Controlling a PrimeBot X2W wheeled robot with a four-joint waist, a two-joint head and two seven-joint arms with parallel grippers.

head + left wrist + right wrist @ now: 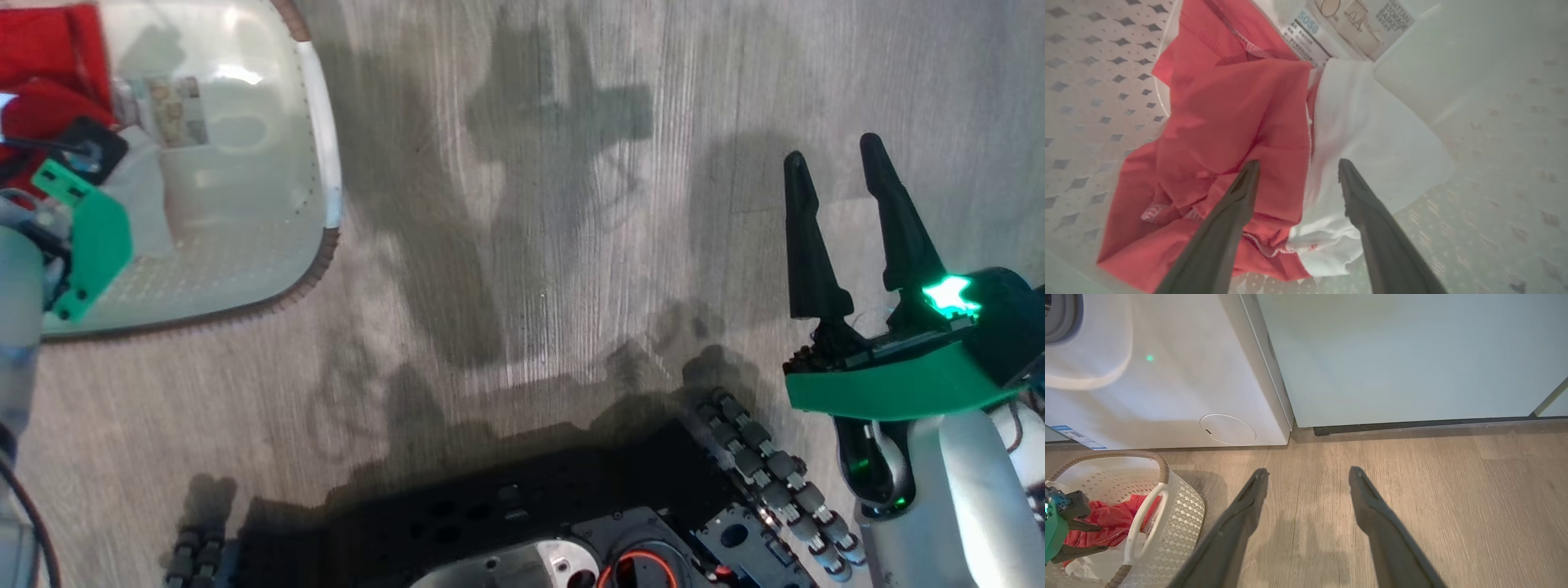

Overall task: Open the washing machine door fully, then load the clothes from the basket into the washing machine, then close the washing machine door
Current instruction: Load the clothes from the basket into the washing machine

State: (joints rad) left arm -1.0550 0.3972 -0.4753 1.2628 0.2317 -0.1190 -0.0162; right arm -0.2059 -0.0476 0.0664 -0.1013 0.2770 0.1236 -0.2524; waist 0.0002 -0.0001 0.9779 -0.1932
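Wood-grain plank floor (1453, 498) bears cream perforated basket (1184, 506) near white washing machine (1180, 396). Left end effector (1298, 163) spread over red-and-white clothes (1229, 114); right end effector (1308, 470) spread above floor.

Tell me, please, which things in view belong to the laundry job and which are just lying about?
Part of the job:
- basket
- red and white clothes inside it
- washing machine
- left gripper, open, pointing at the clothes

Just there:
- pale teal cabinet door
- wood-look floor
- robot's dark base
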